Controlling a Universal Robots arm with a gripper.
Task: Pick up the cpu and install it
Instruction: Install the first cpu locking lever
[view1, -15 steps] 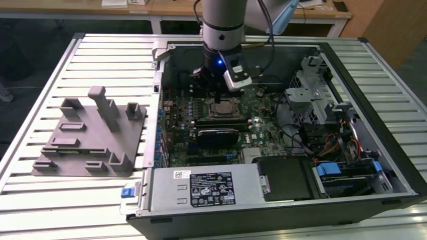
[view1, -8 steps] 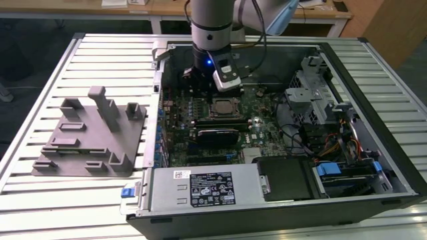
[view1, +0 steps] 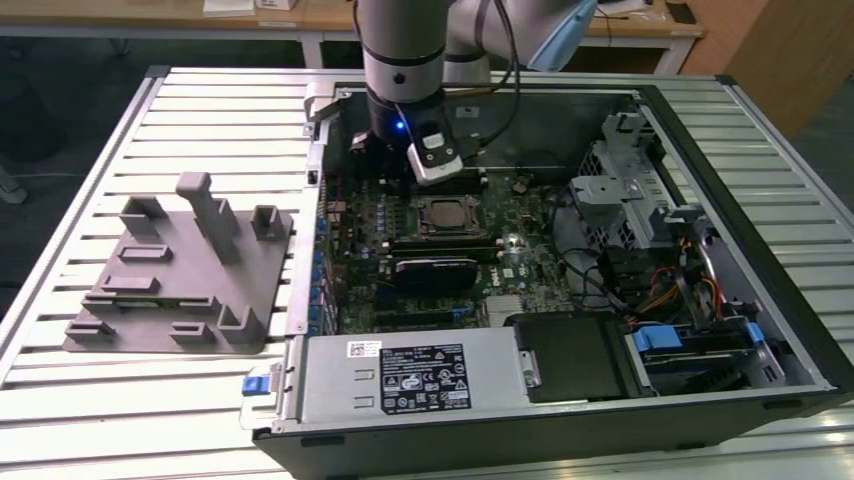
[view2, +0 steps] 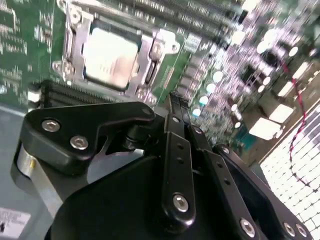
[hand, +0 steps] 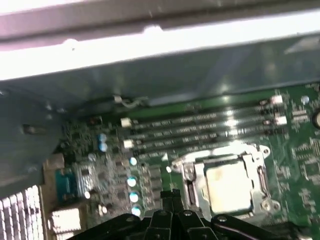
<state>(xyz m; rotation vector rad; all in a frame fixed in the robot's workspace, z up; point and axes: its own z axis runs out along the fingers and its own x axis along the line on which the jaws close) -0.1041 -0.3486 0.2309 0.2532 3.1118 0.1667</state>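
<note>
Fingers (view2: 176, 107) pinched shut, holding nothing, hang over the board w/ cpu (view2: 110, 57) seated in socket (hand: 225, 182) at approx 10 o'clock, close by.

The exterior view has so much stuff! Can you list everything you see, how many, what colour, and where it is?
cpu: one, silvery, in the motherboard socket, also in both wrist views.
motherboard: one, green, inside the computer case.
computer case: one, black, open, on the table.
plastic fixture: one, grey, on the table at the exterior view's left.
table: one, silver, slatted.
power supply: one, grey, near edge of the case.
robot arm: one, grey, above the motherboard.
gripper: one, black fingers closed together, empty.
</note>
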